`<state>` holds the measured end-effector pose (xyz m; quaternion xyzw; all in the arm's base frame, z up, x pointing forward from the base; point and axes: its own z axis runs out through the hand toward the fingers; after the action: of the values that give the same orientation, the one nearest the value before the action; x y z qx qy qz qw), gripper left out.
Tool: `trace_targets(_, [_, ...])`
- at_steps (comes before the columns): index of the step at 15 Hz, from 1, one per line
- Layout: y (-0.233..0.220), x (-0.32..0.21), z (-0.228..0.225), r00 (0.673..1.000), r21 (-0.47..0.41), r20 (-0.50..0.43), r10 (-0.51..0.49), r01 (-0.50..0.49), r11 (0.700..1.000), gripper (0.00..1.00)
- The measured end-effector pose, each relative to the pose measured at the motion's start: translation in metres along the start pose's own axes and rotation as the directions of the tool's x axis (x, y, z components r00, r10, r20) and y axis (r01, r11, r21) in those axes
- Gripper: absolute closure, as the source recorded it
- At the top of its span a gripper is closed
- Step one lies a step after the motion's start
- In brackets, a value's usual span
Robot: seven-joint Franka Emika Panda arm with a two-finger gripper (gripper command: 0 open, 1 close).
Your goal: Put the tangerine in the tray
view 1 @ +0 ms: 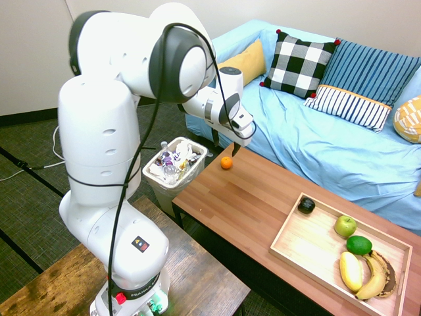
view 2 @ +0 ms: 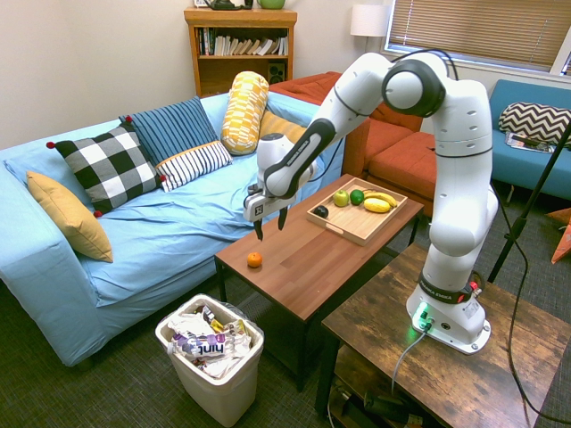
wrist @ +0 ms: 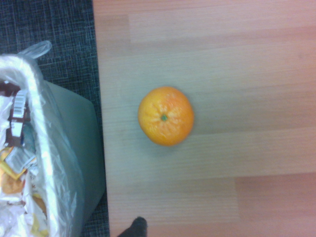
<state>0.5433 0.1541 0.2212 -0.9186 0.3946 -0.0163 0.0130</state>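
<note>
Hovering above the tangerine [view 2: 254,259] near the coffee table's [view 2: 303,267] far end, the gripper [view 2: 270,225] hangs spread for descent; the tray [view 2: 343,230] waits well apart.

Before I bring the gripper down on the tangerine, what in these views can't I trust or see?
- Gripper: only a fingertip in the wrist view; the exterior views show the fingers, spread above the tangerine.
- Tangerine's underside: hidden in every view.
- Dark item in the tray's corner: too small to identify.
- Wastebasket: cut off by the wrist picture's edge, contents blurred.
- Bananas: too small in the second exterior view for detail.
</note>
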Motion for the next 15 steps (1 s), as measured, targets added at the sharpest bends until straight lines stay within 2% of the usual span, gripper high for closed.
trace_targets(6, [-0.067,0.006,0.075,0.999,-0.037,-0.03,0.027,-0.028,0.999,0.0])
trace_targets(15, [-0.071,0.014,0.106,0.998,-0.103,-0.019,0.062,-0.064,0.993,0.0])
